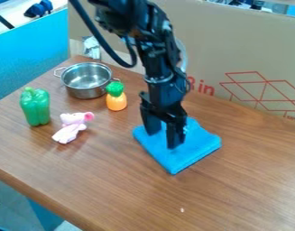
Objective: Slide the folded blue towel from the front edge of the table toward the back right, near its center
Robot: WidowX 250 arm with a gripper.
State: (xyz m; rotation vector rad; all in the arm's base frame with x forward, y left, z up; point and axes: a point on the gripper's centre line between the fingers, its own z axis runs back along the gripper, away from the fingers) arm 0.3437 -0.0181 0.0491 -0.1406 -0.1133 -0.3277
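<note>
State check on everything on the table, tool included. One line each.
Tool: open, fingers pointing down at the cloth; contact unclear.
Blue cloth: folded, lying flat.
Metal pot: upright, uncovered.
Green pepper: standing upright.
Toy pineapple: upright, beside the pot.
Pink soft toy: lying down.

From my station I see a brown wood-grain table (pixel 246 185) with a straight near-left edge. Behind it, I make out an upright tan cardboard panel (pixel 234 40) printed with red lines. A bright blue panel (pixel 29 58) stands along the far left. At lower left I see grey floor (pixel 10 191) beside a blue upright (pixel 46 215). Pale light lends the tabletop a soft sheen.
</note>
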